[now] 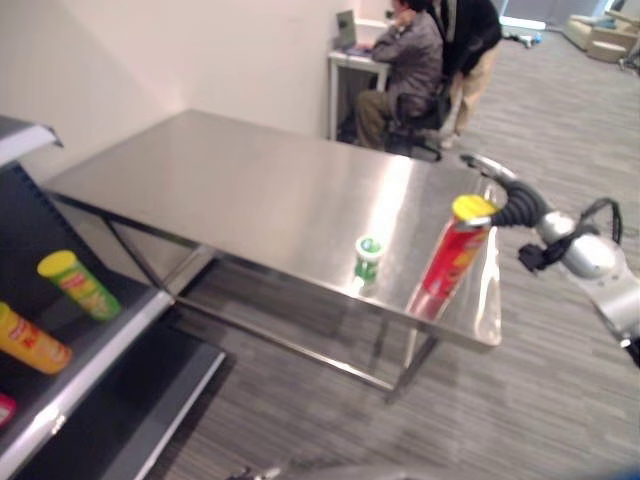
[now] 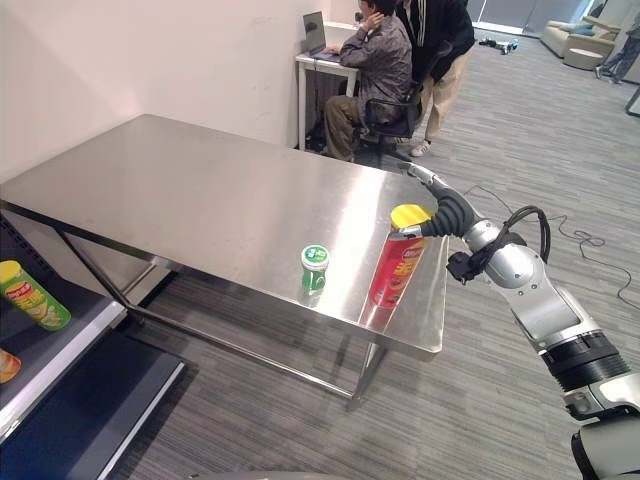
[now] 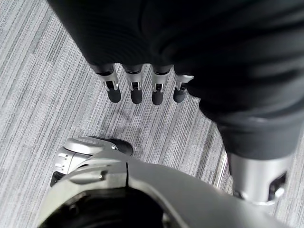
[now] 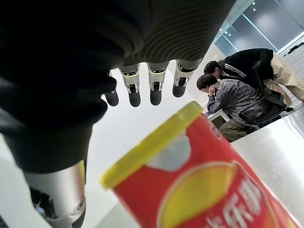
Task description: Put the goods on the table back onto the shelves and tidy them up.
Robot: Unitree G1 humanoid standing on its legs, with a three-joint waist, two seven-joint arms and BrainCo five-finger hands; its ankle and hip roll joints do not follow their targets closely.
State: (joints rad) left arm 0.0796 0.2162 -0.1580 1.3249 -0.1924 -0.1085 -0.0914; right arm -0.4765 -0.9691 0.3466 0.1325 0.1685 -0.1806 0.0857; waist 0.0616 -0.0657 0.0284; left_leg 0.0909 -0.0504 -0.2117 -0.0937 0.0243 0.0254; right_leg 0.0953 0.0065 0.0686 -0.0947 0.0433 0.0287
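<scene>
Right hand point(image 2: 441, 205) reached in beside the yellow lid of the red chip can point(image 2: 399, 258), open, fingers point(image 4: 155, 88) extended past the can, not curled round it. That can stood upright near the front right corner of the steel table point(image 2: 200, 190), with a small green cup point(image 2: 314, 267) just beside it toward the robot's left. Down on the shelf point(image 1: 95, 345) at the left lay a green chip can point(image 1: 80, 284) and an orange can point(image 1: 30, 341). Left hand point(image 3: 142, 85) hung over the grey floor point(image 3: 38, 95), fingers straight, empty. Two people point(image 2: 400, 60) were at a desk behind the table.
</scene>
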